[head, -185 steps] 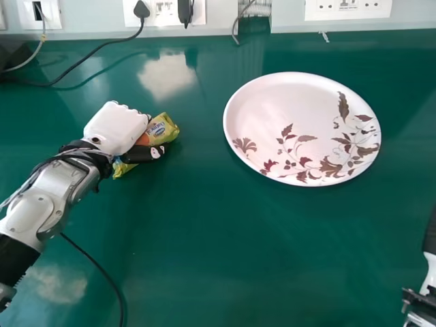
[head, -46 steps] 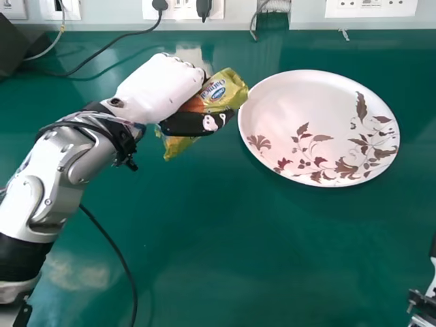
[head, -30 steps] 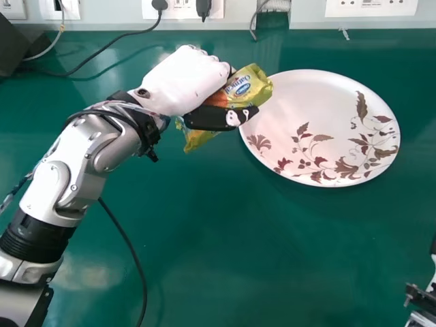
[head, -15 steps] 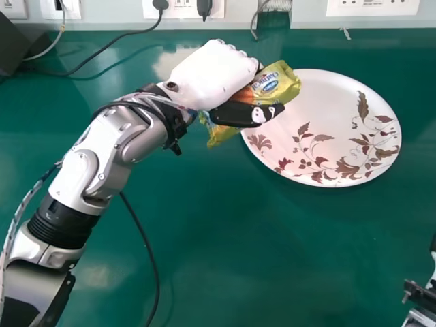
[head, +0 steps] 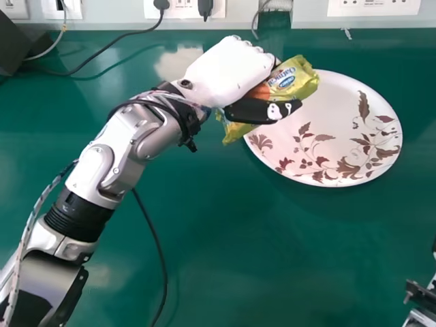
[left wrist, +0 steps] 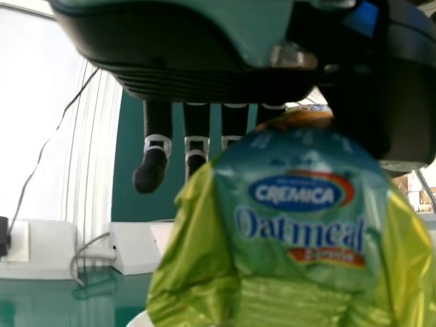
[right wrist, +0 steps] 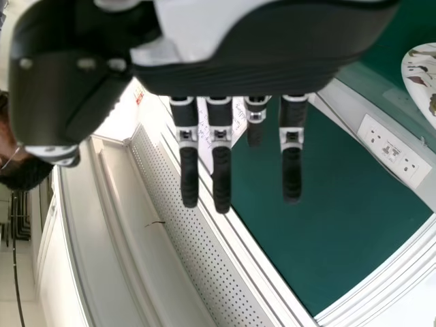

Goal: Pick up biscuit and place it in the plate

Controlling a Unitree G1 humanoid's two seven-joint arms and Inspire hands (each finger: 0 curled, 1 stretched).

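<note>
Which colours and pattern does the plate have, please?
The plate is white with brown and dark red leaves and flowers, best seen in the head view.

The white-and-black left hand (head: 228, 68) held a crinkled, shiny yellow biscuit packet (head: 300, 76) partly over a round white leaf-patterned plate (head: 334, 109) on the glossy green counter (head: 272, 252).

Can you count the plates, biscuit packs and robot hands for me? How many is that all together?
Plate: 1, white with leaves on it
Biscuit pack: 1, partly over the plate
Robot hands: 2, the left robot hand holding the biscuit pack and the right robot hand with its fingers straight
Total: 4
</note>
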